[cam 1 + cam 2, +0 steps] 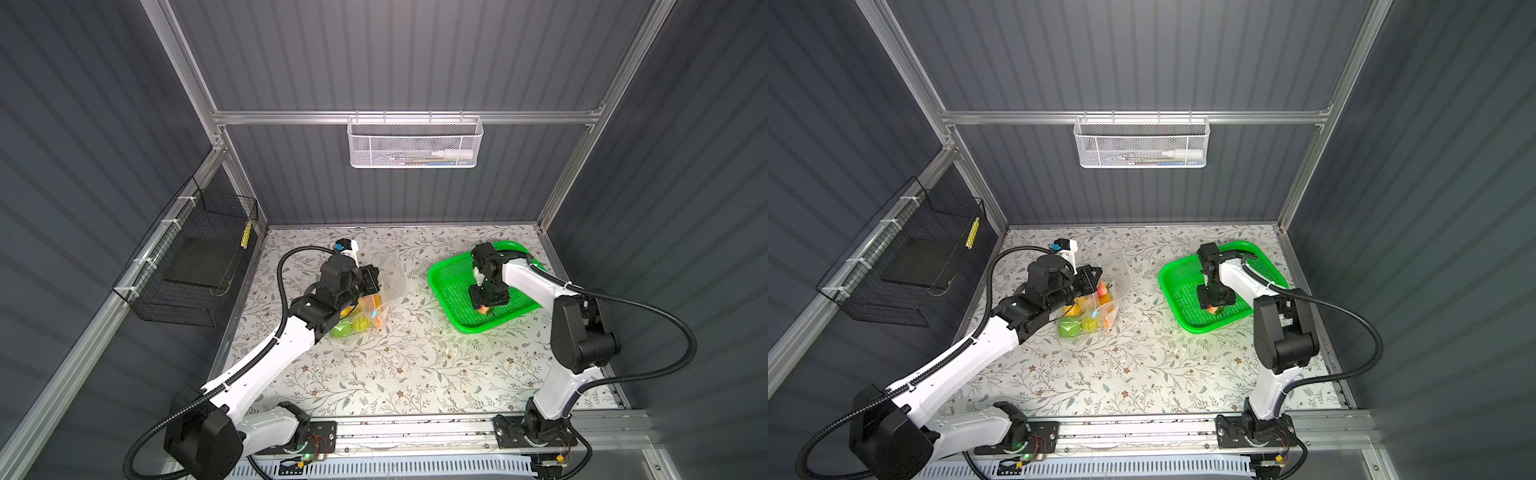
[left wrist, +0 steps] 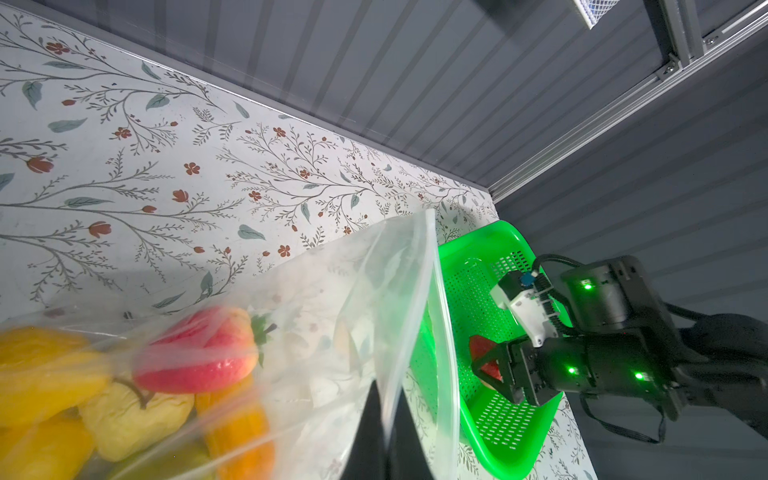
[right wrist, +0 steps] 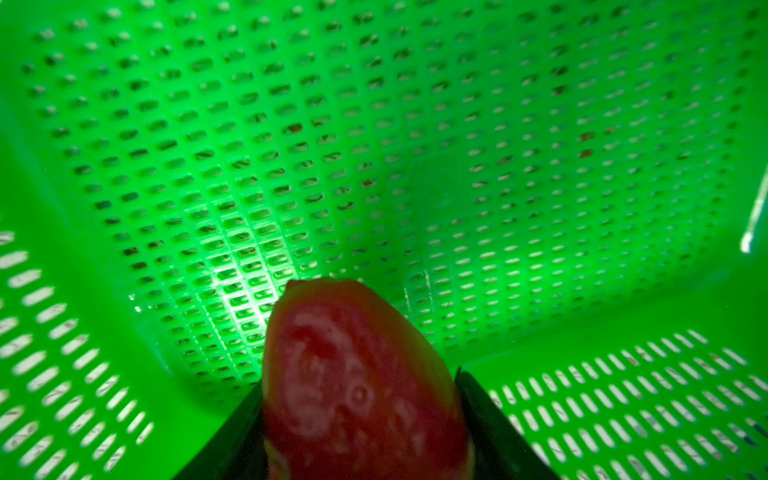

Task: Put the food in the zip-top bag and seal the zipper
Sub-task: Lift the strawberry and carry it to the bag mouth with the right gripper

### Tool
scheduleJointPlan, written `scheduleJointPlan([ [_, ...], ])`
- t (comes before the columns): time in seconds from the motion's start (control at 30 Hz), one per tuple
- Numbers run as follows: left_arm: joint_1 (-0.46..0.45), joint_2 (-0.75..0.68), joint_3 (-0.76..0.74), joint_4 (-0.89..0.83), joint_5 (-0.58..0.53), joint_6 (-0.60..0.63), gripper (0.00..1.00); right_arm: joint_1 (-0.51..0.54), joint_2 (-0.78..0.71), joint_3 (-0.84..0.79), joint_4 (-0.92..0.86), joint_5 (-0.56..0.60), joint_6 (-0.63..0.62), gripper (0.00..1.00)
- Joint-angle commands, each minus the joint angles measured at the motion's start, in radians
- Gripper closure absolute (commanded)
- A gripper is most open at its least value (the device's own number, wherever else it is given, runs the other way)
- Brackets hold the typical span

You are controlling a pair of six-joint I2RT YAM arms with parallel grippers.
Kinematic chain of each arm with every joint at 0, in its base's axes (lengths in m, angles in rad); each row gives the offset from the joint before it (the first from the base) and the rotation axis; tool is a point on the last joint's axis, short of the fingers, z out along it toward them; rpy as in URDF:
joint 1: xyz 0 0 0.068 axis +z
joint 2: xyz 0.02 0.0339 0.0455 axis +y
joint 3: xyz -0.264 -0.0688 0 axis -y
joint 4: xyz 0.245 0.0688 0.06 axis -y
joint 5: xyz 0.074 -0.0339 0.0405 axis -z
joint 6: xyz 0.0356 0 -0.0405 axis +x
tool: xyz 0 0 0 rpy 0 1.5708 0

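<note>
A: Where's the red fruit?
B: Clamped in my right end effector, over the green basket
A: And the zip-top bag?
B: Nine o'clock from it, rim pinched in my left end effector

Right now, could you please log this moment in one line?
left gripper: shut on zip-top bag edge | right gripper: shut on red fruit in green basket

Grey ribbed walls enclose a floral-patterned tabletop.
</note>
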Motion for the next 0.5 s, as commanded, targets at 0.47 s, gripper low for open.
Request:
scheduleJointPlan([
  [0.47,0.0,-0.041,0.011,-0.025,-0.035,0.005,1.0,0.058,-0.325,0.099,0.219,-0.411,0.163,0.5],
])
